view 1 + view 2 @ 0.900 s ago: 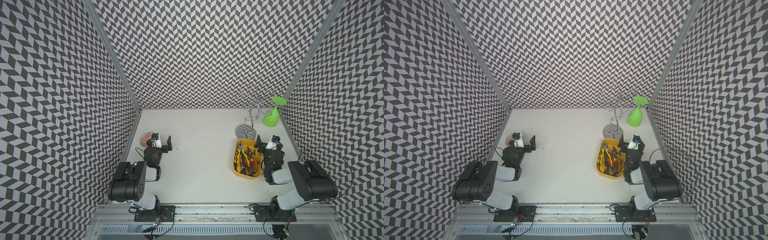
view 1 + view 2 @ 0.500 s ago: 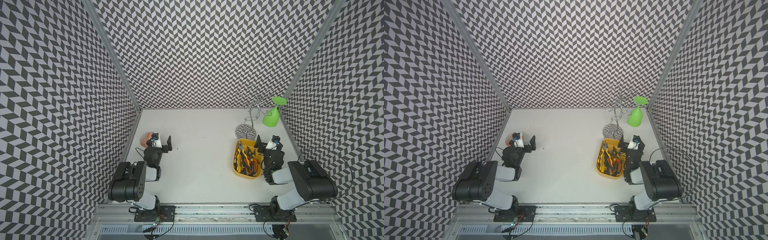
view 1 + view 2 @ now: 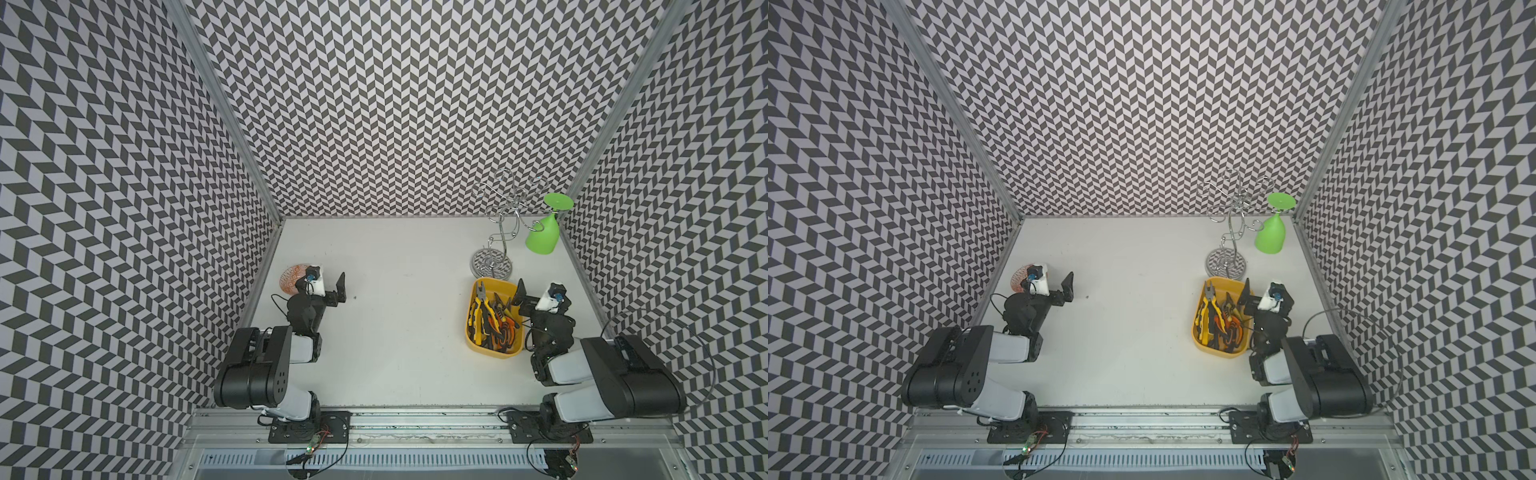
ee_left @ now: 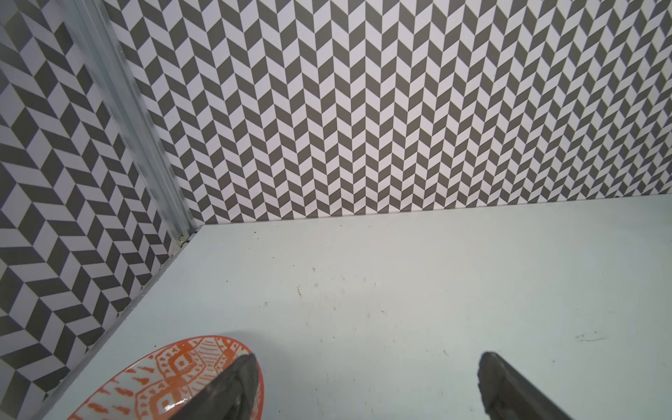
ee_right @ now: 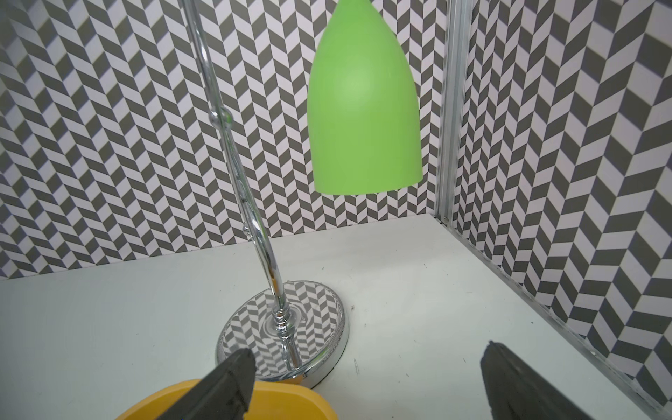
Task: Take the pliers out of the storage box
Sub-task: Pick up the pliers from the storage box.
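Note:
The storage box (image 3: pixel 491 353) (image 3: pixel 1219 350) is a yellow tub at the right of the table in both top views. It holds a pile of pliers (image 3: pixel 482 309) (image 3: pixel 1210 309) with yellow-and-black and orange-and-black handles. My right gripper (image 3: pixel 536 293) (image 5: pixel 369 351) hovers open and empty by the box's far right corner. In the right wrist view one finger (image 5: pixel 225 382) hangs over the box's yellow rim (image 5: pixel 291 396). My left gripper (image 3: pixel 327 284) (image 4: pixel 367 360) stands open and empty at the left of the table, far from the box.
A round orange-patterned bowl (image 3: pixel 293 276) (image 4: pixel 171 374) lies by the left wall, partly under one left finger. Just behind the box is a chrome stand (image 3: pixel 490 264) (image 5: pixel 312 320), from which a green glass (image 3: pixel 542 237) (image 5: pixel 363 109) hangs upside down. Patterned walls enclose three sides.

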`<state>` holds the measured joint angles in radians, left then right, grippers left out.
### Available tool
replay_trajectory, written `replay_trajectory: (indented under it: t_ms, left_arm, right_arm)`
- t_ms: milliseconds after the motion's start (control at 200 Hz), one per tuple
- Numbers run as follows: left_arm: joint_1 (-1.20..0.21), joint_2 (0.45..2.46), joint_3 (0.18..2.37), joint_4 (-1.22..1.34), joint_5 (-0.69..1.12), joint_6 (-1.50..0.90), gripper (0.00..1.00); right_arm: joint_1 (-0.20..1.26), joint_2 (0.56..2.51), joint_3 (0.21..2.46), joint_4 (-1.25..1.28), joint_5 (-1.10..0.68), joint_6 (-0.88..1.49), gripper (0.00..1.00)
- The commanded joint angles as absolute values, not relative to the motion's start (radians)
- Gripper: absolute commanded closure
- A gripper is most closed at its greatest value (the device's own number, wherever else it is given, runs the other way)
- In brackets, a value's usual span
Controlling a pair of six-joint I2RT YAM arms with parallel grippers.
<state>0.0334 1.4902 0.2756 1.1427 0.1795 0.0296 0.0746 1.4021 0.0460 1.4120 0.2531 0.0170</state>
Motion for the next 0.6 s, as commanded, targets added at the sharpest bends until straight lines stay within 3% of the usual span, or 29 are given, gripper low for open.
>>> replay_trajectory:
  t_ms: [0,210,330,486,596]
  left_arm:
    - [0.029,1.424,0.316,1.030,0.212,0.042,0.02]
    - [-0.061,1.312,0.360,0.866,0.122,0.076,0.02]
    - [-0.146,1.257,0.381,0.830,0.091,0.072,0.02]
    - [-0.257,1.216,0.452,0.760,0.105,0.095,0.02]
    - [-0.357,1.181,0.489,0.680,0.108,0.112,0.02]
  right_arm:
    - [0.085,1.256,0.059,1.358,0.214,0.014,0.01]
    - [0.086,0.928,0.152,0.885,0.050,0.084,0.01]
    - [0.086,0.792,0.175,0.739,-0.024,0.151,0.01]
    - [0.086,0.693,0.172,0.656,-0.170,0.216,0.01]
    - [0.087,0.676,0.269,0.436,-0.199,0.297,0.01]
